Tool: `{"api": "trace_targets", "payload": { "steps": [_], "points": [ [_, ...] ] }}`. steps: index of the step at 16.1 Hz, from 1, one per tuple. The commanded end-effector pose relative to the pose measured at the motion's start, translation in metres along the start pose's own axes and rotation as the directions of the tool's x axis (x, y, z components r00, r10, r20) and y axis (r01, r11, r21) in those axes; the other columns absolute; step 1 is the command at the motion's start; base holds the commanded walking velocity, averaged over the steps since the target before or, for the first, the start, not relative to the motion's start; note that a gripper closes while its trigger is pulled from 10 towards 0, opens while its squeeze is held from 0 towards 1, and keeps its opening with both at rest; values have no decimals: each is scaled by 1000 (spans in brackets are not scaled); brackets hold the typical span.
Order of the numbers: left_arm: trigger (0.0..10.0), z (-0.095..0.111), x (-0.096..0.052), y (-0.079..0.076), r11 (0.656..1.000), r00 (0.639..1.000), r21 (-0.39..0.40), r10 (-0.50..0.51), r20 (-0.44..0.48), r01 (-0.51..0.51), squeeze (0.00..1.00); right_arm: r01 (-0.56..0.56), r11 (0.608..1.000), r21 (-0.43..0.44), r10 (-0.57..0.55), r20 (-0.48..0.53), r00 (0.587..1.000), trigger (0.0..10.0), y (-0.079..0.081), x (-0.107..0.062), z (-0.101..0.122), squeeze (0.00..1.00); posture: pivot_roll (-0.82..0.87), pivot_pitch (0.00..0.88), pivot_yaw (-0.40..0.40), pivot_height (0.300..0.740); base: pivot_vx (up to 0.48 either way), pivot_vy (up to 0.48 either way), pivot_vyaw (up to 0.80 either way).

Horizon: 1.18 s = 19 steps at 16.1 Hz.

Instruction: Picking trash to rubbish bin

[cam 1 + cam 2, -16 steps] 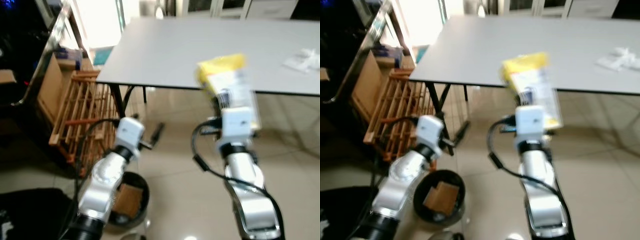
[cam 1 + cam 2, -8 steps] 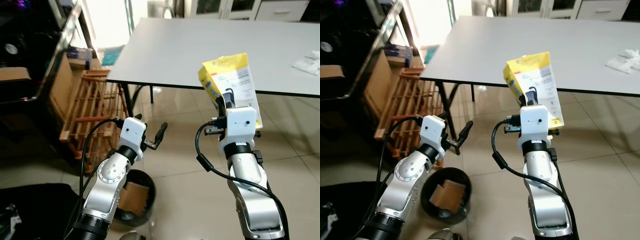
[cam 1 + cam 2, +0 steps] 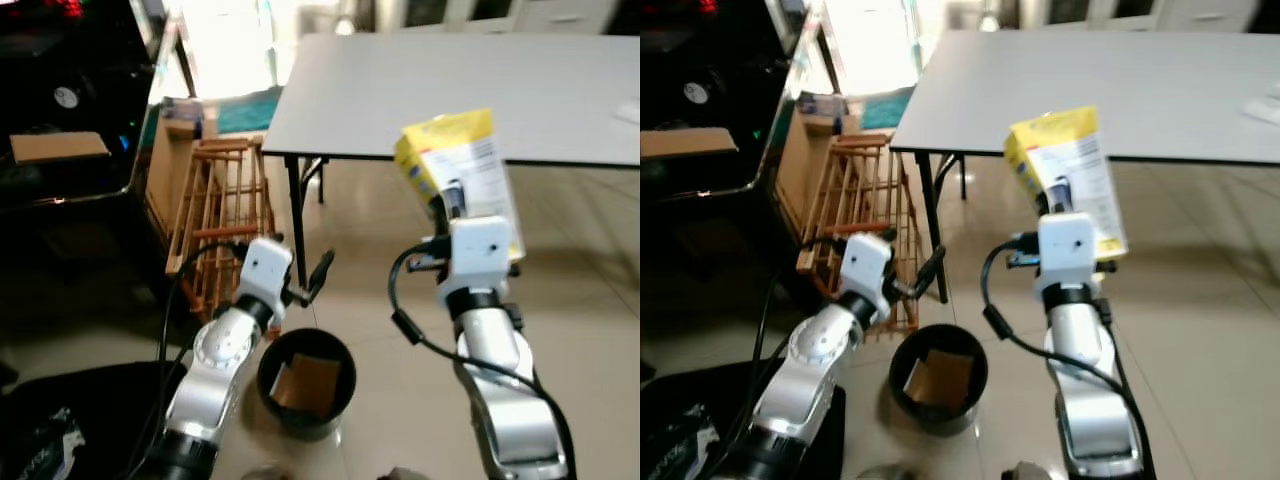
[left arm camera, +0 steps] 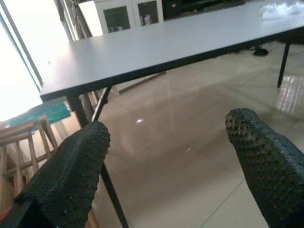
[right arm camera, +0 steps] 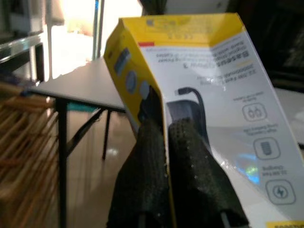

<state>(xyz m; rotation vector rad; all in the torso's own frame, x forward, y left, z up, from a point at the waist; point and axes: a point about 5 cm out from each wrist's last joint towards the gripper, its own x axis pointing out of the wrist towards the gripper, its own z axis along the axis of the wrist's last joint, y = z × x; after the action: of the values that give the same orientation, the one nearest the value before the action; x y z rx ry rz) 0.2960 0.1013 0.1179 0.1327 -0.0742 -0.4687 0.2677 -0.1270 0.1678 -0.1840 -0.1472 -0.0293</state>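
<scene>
Pinching a yellow and white box (image 3: pixel 462 170) between its two black fingers, the right gripper (image 3: pixel 449 203) holds it up in the air in front of the near edge of the grey table (image 3: pixel 440 85). That box stands nearly upright with its long axis running up and down, its yellow top end leaning a little toward the robot's left, and its white printed face turned toward the head camera. In the right wrist view the fingers (image 5: pixel 156 161) press together on the box's lower edge, one on the yellow side and one on the white face. Below the table edge and to the robot's left of the box, a round black rubbish bin (image 3: pixel 306 383) sits on the tiled floor (image 3: pixel 580 330) with a piece of brown cardboard (image 3: pixel 304 385) inside it. The left gripper (image 3: pixel 318 272) hangs above the bin's rim, nearer the table leg (image 3: pixel 296 232) than the box is, with its fingers spread apart and nothing between them; in the left wrist view the two pads (image 4: pixel 71 171) stand wide with floor between. A wooden rack (image 3: pixel 222 215) leans left of the table leg.
</scene>
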Motion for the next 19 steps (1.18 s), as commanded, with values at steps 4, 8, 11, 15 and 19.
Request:
{"api": "trace_targets", "payload": {
  "steps": [4,8,11,15,19],
  "points": [
    [10000,-2,-4,3,1000,1000,15,2,-13,-2,0,-14,1000,10,14,16,1000,10000,4,-1,4,0,-59,111,48,740,0,0,0],
    [10000,-1,-4,1,1000,1000,19,-8,-9,9,0,-13,1000,11,13,15,1000,10000,5,-1,4,0,-58,112,48,740,0,0,0],
    [10000,-2,-4,0,1000,1000,23,-20,-7,20,0,-13,1000,11,12,14,1000,10000,5,-1,4,0,-59,112,49,740,0,0,0],
    [10000,-6,-9,0,999,999,33,-22,-31,23,0,8,999,50,-7,-28,1000,10000,3,-2,-1,0,-55,131,56,740,0,0,0],
    [10000,-12,-24,10,998,997,55,-2,-76,6,0,22,994,104,-9,-123,992,10000,-1,-5,-17,0,-33,209,80,740,0,0,0]
  ]
}}
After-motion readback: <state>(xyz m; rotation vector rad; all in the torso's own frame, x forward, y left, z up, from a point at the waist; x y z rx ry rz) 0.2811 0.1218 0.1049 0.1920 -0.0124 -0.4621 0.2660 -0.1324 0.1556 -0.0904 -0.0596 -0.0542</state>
